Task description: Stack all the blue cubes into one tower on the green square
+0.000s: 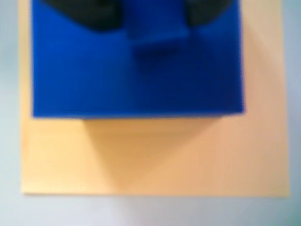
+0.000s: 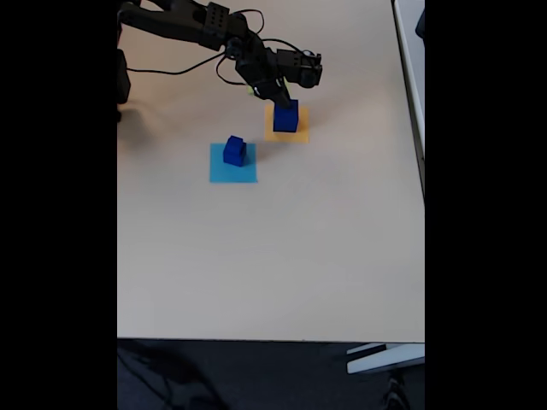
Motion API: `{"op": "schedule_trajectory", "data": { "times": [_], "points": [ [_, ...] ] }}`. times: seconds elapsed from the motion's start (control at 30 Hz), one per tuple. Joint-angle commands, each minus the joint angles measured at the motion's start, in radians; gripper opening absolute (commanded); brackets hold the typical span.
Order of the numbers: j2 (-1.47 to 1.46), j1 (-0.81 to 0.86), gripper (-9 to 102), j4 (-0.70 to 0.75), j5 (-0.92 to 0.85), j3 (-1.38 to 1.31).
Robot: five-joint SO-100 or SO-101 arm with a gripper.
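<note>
Your gripper point(image 2: 285, 101) sits directly over the large blue cube point(image 2: 285, 117) on the flat orange square point(image 2: 299, 135); its grip is closed. Left of that square, a smaller blue cube point(image 2: 235, 150) rests on light-blue paper point(image 2: 232, 173).

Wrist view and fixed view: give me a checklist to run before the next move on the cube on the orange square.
1. Claw positioned over the large blue cube: ok.
2. That cube sits on the orange square: ok.
3. Claw open or shut: shut, though the wrist view is blurred.
4. Smaller blue shape on top of it, resting or held: held.
5. Second blue cube on the light blue square, apart from the arm: ok.
6. Cubes stacked into one tower: not ok, they sit on separate squares.
</note>
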Motion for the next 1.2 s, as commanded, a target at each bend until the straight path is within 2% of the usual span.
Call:
{"op": "schedule_trajectory", "data": {
  "times": [0.0, 0.4, 0.83, 1.17],
  "points": [
    [0.041, 0.011, 4, 0.003, -0.025, -0.051],
    [0.118, 0.032, 3, 0.049, -0.089, -0.06],
    [0.202, 0.063, 3, 0.175, -0.13, -0.109],
    [0.244, 0.15, 3, 0.287, -0.103, -0.13]
  ]
}}
